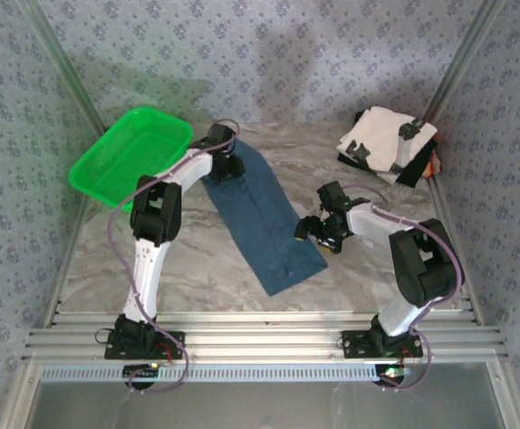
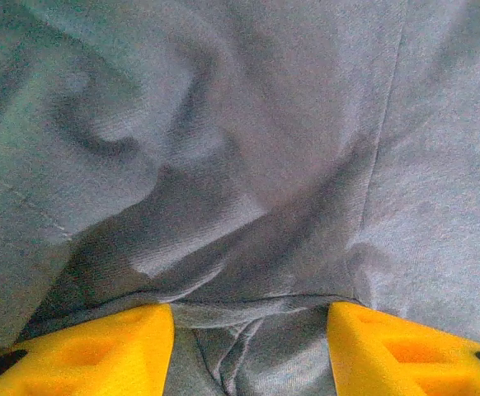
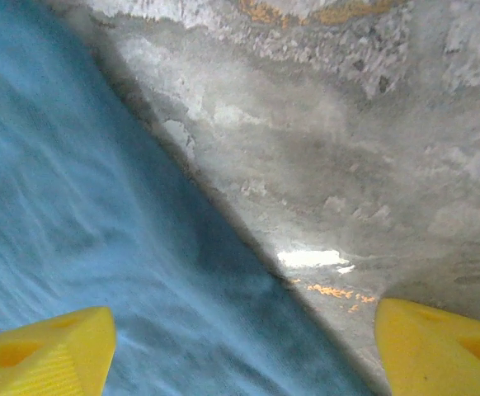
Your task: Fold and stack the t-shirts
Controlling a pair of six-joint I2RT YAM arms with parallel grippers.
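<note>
The dusty-blue t-shirt (image 1: 260, 223) lies on the table (image 1: 211, 264), folded into a long strip. The left gripper (image 1: 224, 168) is down on the strip's far end. Its fingers (image 2: 100, 351) stand apart with wrinkled cloth (image 2: 265, 165) bunched between them, and I cannot tell if the cloth is pinched. The right gripper (image 1: 316, 231) is at the strip's side edge, jaws wide apart, with one finger above the blue cloth (image 3: 75, 206) and the other above bare table (image 3: 364, 165). The stack of folded t-shirts (image 1: 387, 143) lies well beyond the right gripper.
</note>
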